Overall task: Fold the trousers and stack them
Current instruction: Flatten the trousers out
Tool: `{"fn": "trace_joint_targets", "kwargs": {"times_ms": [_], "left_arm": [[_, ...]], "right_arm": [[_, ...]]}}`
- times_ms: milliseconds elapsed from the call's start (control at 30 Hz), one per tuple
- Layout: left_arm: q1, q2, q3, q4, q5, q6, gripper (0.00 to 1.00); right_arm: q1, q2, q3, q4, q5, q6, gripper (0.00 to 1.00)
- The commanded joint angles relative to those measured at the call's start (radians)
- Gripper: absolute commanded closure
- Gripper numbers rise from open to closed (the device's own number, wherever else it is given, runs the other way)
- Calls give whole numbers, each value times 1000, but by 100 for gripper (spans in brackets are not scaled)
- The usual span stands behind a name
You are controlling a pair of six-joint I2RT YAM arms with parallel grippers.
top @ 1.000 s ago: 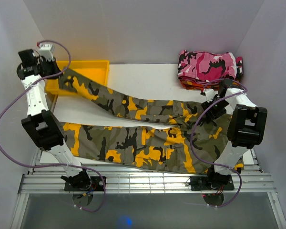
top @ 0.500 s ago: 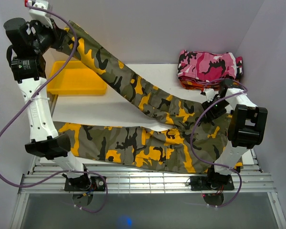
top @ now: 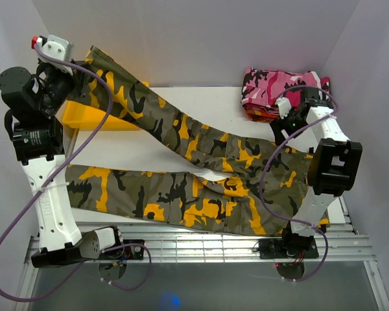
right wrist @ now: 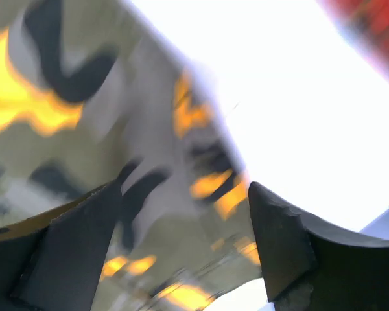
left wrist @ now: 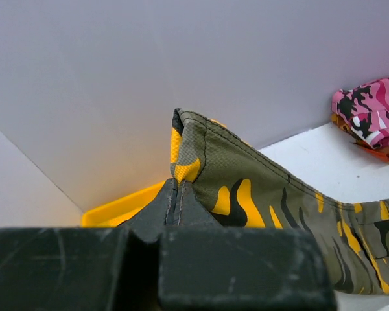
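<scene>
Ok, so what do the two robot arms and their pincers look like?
The left arm and right arm have white links with chunky black joint housings; a purple cable loops along each. A small white box with a red tip sits by the left wrist. The left pincer and right pincer have dark, blocky, matte fingers.

We see the trousers (top: pixel 194 194) in camouflage of olive green, grey-brown and black, with bright yellow-orange patches. Pinched between our dark grey left fingers (left wrist: pixel 198 208), the hem shows olive, one yellow-orange blotch and a black edge. Just behind those fingers the tray (left wrist: pixel 120 207) is plain yellow. Between our black right fingers (right wrist: pixel 279 240), the camouflage blurs against the white table (top: pixel 201 103). Beyond them lies a pink, white and black camouflage garment (top: pixel 282 87) over an orange-red garment (top: pixel 262 116).
</scene>
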Motion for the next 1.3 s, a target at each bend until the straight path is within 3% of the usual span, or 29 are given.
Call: {"fn": "trace_joint_targets", "kwargs": {"times_ms": [0, 133, 233, 367, 467, 633, 800, 867, 900, 967, 1133, 1167, 1267], "left_arm": [[6, -25, -97, 46, -12, 45, 100], [6, -42, -157, 92, 52, 34, 100], [6, -19, -136, 86, 75, 20, 100], [6, -57, -200, 191, 144, 10, 100], [6, -70, -202, 218, 163, -1, 100], [6, -56, -183, 195, 141, 11, 100], [6, -82, -222, 210, 73, 14, 100], [7, -92, -252, 222, 54, 10, 100], [7, -105, -263, 229, 28, 7, 100], [7, -108, -286, 230, -3, -1, 100], [7, -125, -346, 233, -38, 7, 100], [7, -126, -367, 248, -41, 7, 100], [7, -129, -392, 270, -72, -7, 100]], "right_arm": [[44, 95, 157, 37, -7, 8, 14], [117, 247, 299, 63, 33, 15, 13], [185, 307, 387, 19, -42, -43, 14], [234, 319, 349, 57, -119, -143, 14], [269, 353, 338, 100, -93, -190, 13], [306, 485, 476, -14, -85, -227, 15], [330, 499, 467, -55, -79, -241, 27], [340, 490, 424, -45, -61, -242, 38], [341, 487, 413, -40, -58, -244, 49], [341, 467, 408, -64, -79, -250, 50], [343, 358, 347, -92, -122, -281, 43], [344, 355, 339, -92, -107, -281, 47], [352, 404, 368, -133, -47, -288, 70]]}}
